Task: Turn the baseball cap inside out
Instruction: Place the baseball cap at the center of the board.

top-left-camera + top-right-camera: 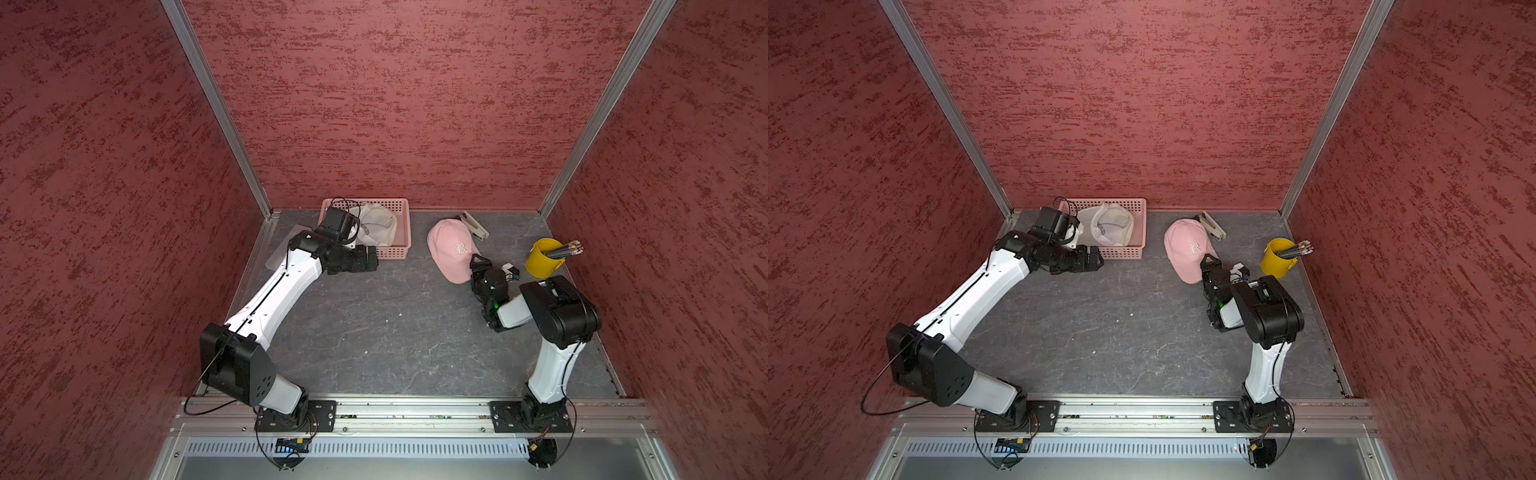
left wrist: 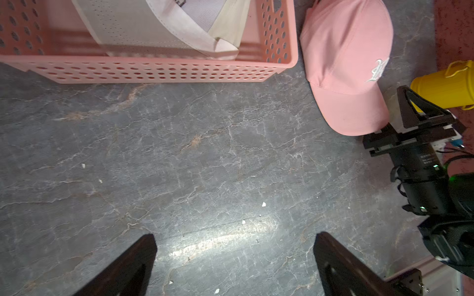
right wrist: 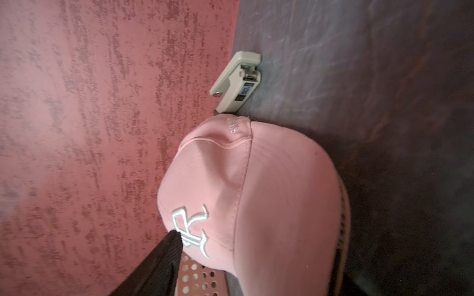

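We are looking across the grey veined stone-look tabletop [image 1: 395, 332], and the task is looking barely begun. The pink perforated plastic basket [image 1: 395, 251] is sitting at the back wall with the white fabric cap [image 1: 378, 228] lying in it. The left wrist view is showing what we are taking for its mesh lining and seam band, so it may be already reversed, though we are not sure. The pink cotton baseball cap with a white embroidered letter [image 1: 451, 249] is resting on the table between the basket and the small yellow pail holding pencils [image 1: 540, 266]. It is lying crown up and right side out with its brim toward the robot, so all the turning is waiting to be done. The left gripper [image 2: 234, 241] is hanging over bare tabletop in front of the basket, jaws spread wide, holding nothing. The right gripper [image 1: 478, 266] is sitting at the brim's edge, rolled on its side, with its jaws parted around the brim. Its upper finger [image 3: 164, 256] is standing clear of the fabric, so we are reading it as gripping nothing. The lower finger is hiding under the brim, and the cap's inside and back strap are out of sight. The crown is partly covering the cream plastic stapler [image 1: 476, 226] behind it.
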`<state>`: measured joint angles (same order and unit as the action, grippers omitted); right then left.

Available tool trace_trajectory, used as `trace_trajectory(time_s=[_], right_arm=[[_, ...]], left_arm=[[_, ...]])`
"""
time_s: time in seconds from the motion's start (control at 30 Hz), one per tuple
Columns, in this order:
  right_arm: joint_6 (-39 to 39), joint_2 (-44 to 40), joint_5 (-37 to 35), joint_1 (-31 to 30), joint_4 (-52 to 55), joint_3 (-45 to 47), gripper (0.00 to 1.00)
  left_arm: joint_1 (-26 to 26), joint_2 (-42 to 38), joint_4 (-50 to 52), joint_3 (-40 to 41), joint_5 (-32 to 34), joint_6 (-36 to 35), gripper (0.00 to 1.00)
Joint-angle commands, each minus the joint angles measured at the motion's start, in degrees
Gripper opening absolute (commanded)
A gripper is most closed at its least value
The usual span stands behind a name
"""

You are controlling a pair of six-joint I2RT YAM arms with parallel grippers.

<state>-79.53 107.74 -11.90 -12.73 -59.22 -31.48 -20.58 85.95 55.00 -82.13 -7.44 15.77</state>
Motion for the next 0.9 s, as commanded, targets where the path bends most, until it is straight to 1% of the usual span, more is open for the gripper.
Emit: trace_trajectory(time_s=[0.0, 0.03, 0.1, 0.13, 0.2, 0.23, 0.3, 0.4, 0.43, 0.53, 0.7, 0.8, 0.87], right_arm=[[3.8, -6.0, -0.5, 0.6, 13.1, -0.1, 0.74], [4.6, -7.8, 0.3, 0.8, 19.7, -1.3, 0.75], [6.9, -10.4, 1.5, 0.9, 30.7, -4.0, 0.83], [7.9, -11.2, 2.2, 0.9, 34.9, -5.2, 0.84], [10.5, -12.0, 4.2, 1.0, 41.6, -7.5, 0.85], [11.6, -11.9, 5.4, 1.0, 43.4, -8.2, 0.92], [14.3, -10.6, 8.5, 1.2, 47.8, -10.2, 0.98], [18.0, -7.6, 13.6, 1.3, 49.7, -12.1, 0.98], [18.8, -7.5, 14.0, 1.3, 51.3, -12.4, 0.99], [22.2, -10.0, 13.0, 1.2, 58.6, -13.9, 0.99], [29.2, -14.3, 11.1, 1.3, 77.3, -19.6, 0.99], [32.4, -16.5, 11.1, 1.3, 84.4, -20.3, 0.99], [34.1, -18.4, 10.9, 1.3, 87.8, -19.8, 0.98]], left_arm=[[0.2, 0.5, 1.8, -3.3, 5.8, -2.7, 1.0], [0.2, 0.6, 2.1, -4.2, 7.1, -3.3, 1.0], [0.3, 0.7, 2.3, -5.9, 8.9, -4.1, 1.0], [0.4, 0.8, 2.4, -6.7, 9.5, -4.6, 1.0], [0.6, 1.1, 2.5, -8.5, 10.8, -5.4, 1.0], [0.7, 1.3, 2.6, -9.5, 11.2, -5.7, 1.0], [1.0, 1.4, 2.5, -11.2, 12.2, -6.3, 1.0], [1.4, 1.0, 1.9, -13.1, 12.5, -6.7, 1.0], [1.3, 0.8, 1.7, -13.4, 12.4, -6.8, 1.0], [1.6, 0.2, 1.2, -14.4, 12.5, -7.6, 1.0], [3.1, 3.1, 1.8, -18.8, 14.7, -9.9, 1.0], [3.7, 4.7, 2.0, -22.0, 16.7, -11.3, 1.0], [4.2, 5.3, 1.8, -23.7, 16.8, -11.9, 1.0]])
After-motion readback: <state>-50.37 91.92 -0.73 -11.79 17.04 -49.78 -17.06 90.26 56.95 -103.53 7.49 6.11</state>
